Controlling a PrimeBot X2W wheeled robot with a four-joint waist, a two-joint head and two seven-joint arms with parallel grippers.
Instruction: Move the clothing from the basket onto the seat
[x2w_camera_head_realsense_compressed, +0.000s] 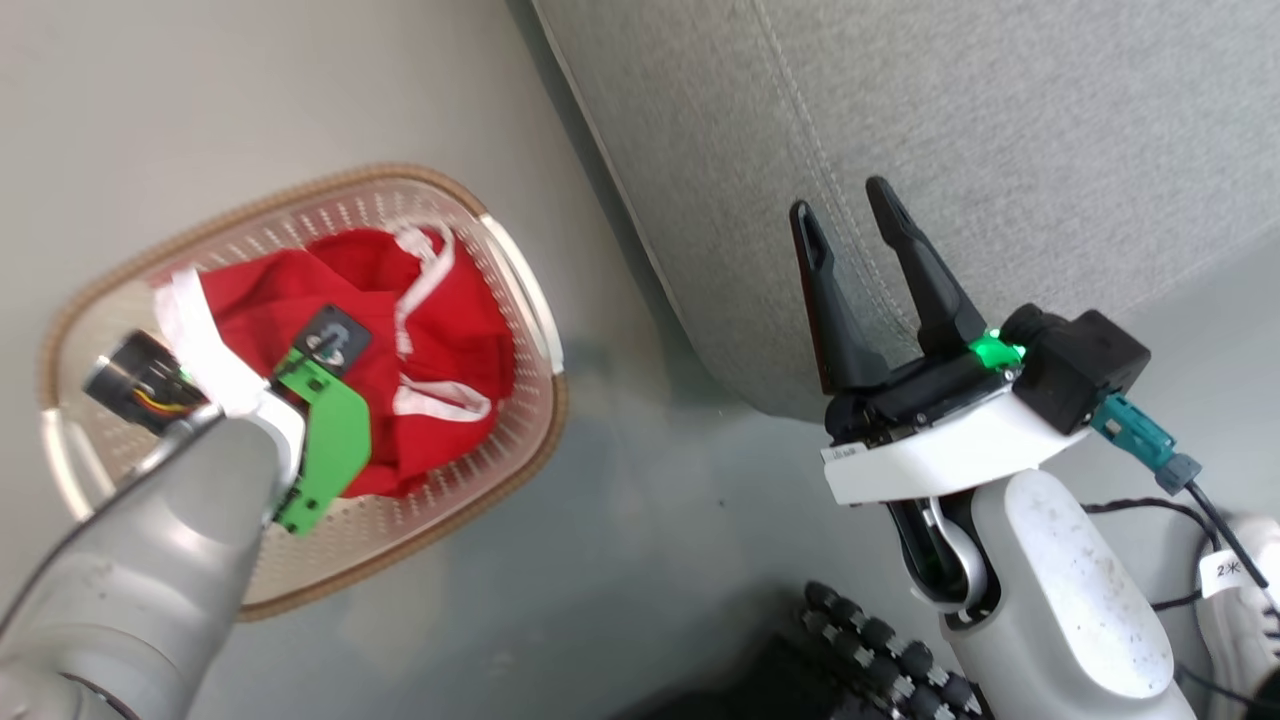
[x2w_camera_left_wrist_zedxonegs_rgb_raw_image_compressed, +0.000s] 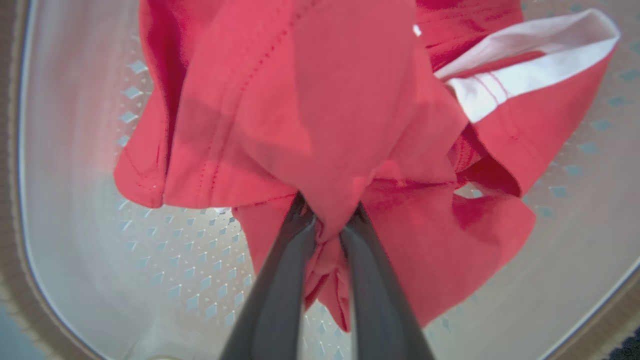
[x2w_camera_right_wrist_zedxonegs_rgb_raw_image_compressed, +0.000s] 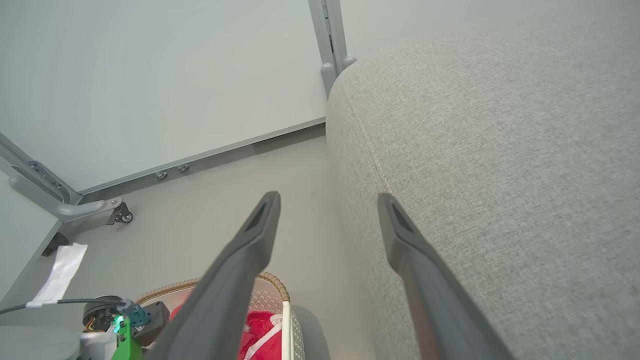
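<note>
Red clothing (x2w_camera_head_realsense_compressed: 400, 350) with white trim lies bunched in the cream perforated basket (x2w_camera_head_realsense_compressed: 520, 300) on the floor at the left. My left arm reaches down into the basket. In the left wrist view my left gripper (x2w_camera_left_wrist_zedxonegs_rgb_raw_image_compressed: 327, 212) is shut on a fold of the red clothing (x2w_camera_left_wrist_zedxonegs_rgb_raw_image_compressed: 320, 115), which drapes over its fingers above the basket's bottom (x2w_camera_left_wrist_zedxonegs_rgb_raw_image_compressed: 165, 260). My right gripper (x2w_camera_head_realsense_compressed: 850, 210) stands open and empty over the corner of the grey seat (x2w_camera_head_realsense_compressed: 1000, 130). From the right wrist, its spread fingers (x2w_camera_right_wrist_zedxonegs_rgb_raw_image_compressed: 260, 220) frame the seat (x2w_camera_right_wrist_zedxonegs_rgb_raw_image_compressed: 500, 165) and the basket (x2w_camera_right_wrist_zedxonegs_rgb_raw_image_compressed: 272, 280).
A wall panel (x2w_camera_right_wrist_zedxonegs_rgb_raw_image_compressed: 150, 75) with a metal frame and castor (x2w_camera_right_wrist_zedxonegs_rgb_raw_image_compressed: 122, 216) stands beyond the basket. A white shoe (x2w_camera_head_realsense_compressed: 1245, 610) and cables lie at the lower right. A black ribbed part (x2w_camera_head_realsense_compressed: 880, 640) shows at the bottom.
</note>
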